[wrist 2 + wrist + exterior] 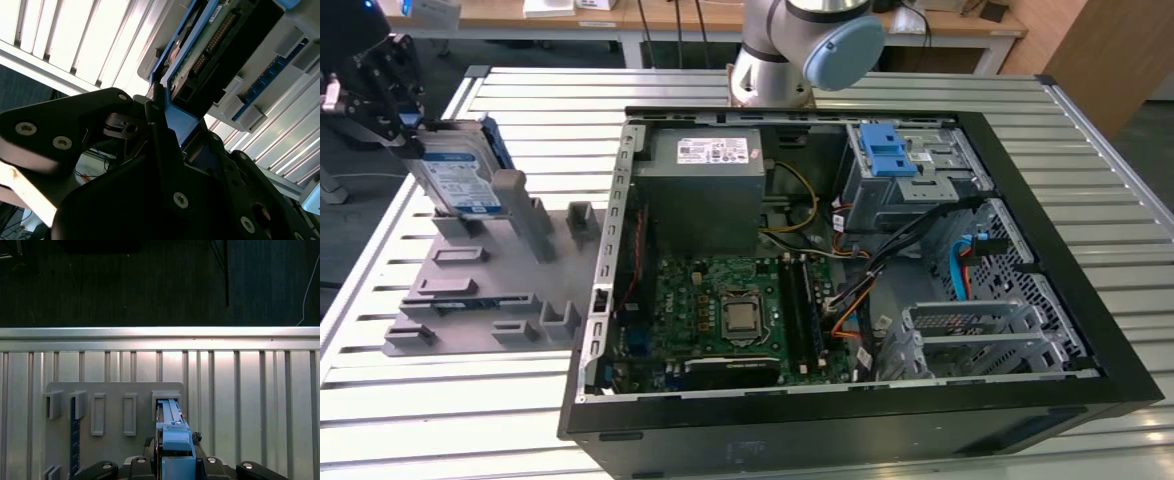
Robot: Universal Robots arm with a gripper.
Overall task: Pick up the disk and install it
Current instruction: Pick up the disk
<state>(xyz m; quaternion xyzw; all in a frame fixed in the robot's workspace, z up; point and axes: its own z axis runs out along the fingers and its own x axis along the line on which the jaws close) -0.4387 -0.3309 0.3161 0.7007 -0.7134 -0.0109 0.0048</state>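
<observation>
The disk (455, 176), a silver drive with a white-and-blue label in a blue carrier, stands on edge over the end slot of a grey holder plate (480, 290) at the exterior view's left. My black gripper (414, 135) is at its upper end and shut on the carrier. In the first wrist view the disk's blue frame (172, 437) runs from between my fingers down to the slot; I cannot tell if it still sits in it. The second wrist view shows the disk's circuit-board side (210, 45) with my fingers (152, 115) pressed against the blue frame.
An open black computer case (1067, 200) lies on the slatted metal table (454, 420). Inside it are a grey power-supply box (707, 165), a green board (720, 310) and a grey cage with blue latches (894, 150). The arm's base (794, 50) stands behind the case.
</observation>
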